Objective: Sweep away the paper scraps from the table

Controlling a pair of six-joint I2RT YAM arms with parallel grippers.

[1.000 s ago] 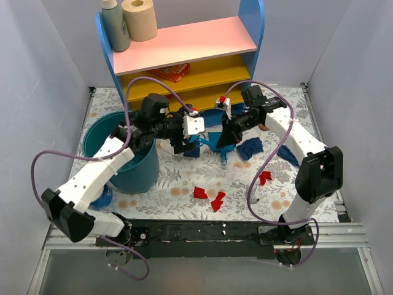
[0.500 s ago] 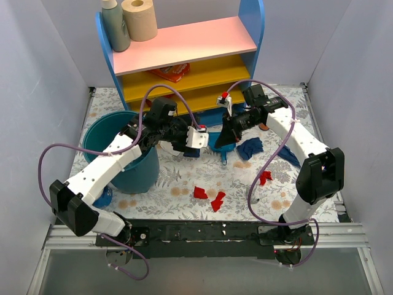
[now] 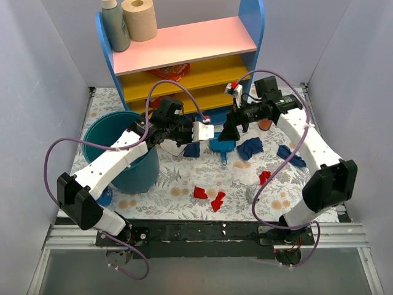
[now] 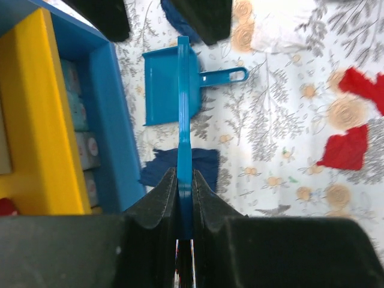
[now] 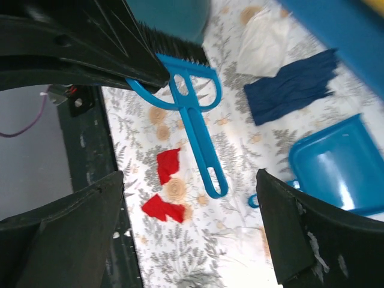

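My left gripper (image 4: 184, 175) is shut on the blue hand brush (image 5: 197, 128), which sticks out ahead of it over the table (image 3: 178, 184). My right gripper (image 5: 192, 240) stands open just right of the brush, holding nothing. The blue dustpan (image 3: 221, 147) lies flat on the cloth below both grippers. Dark blue cloths and paper scraps lie around it: red scraps (image 3: 200, 192) (image 3: 217, 201) (image 3: 264, 177) nearer the front, and a white one (image 5: 264, 42) by the dustpan.
A teal bucket (image 3: 123, 153) stands at the left under my left arm. The pink, yellow and blue shelf unit (image 3: 184, 46) fills the back. A black rail (image 3: 202, 232) runs along the front edge.
My left gripper has closed on the brush. My right gripper has opened, let go of the brush and moved up.
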